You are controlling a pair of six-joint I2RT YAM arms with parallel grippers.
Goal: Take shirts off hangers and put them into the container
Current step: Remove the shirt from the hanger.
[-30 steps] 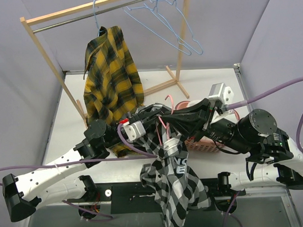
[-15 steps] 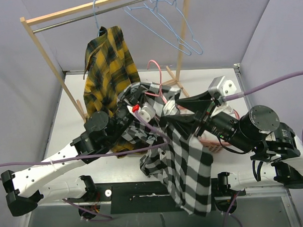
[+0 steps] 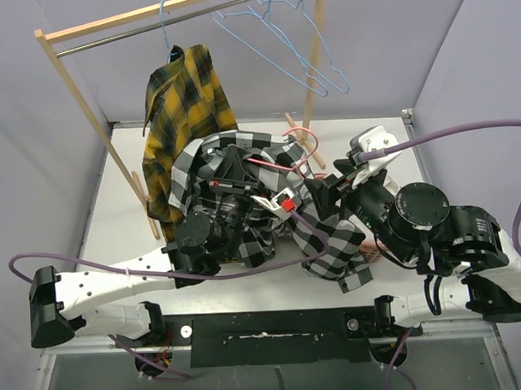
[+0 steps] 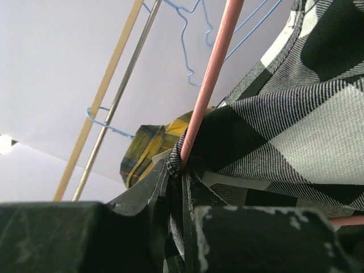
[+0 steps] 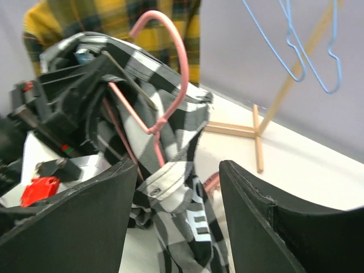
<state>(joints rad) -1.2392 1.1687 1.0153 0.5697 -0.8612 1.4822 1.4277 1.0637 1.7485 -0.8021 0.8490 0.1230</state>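
Note:
My left gripper (image 3: pixel 265 190) is shut on the pink hanger (image 4: pixel 210 79), with cloth of the black-and-white check shirt (image 3: pixel 242 153) pinched in beside the wire (image 4: pixel 182 187). The shirt still drapes over that hanger (image 5: pixel 170 96) and trails down to the table on the right (image 3: pixel 339 252). My right gripper (image 3: pixel 322 193) stands open just right of it. Its fingers (image 5: pixel 256 216) are spread either side of a white button band (image 5: pixel 170 185) without touching it. Only a sliver of the pink container (image 3: pixel 374 253) shows under the shirt and right arm. A yellow plaid shirt (image 3: pixel 185 121) hangs on a blue hanger (image 3: pixel 164 27).
The wooden rack (image 3: pixel 77 90) with its metal rail (image 3: pixel 152 26) spans the back. Its foot (image 3: pixel 289 147) lies close behind the held hanger. Empty blue hangers (image 3: pixel 281 40) dangle from the rail at the right. Grey walls close in on both sides.
My right gripper has opened and let go of the check shirt. The left arm has swung the hanger and shirt back, away from the table's front edge where the shirt hung down.

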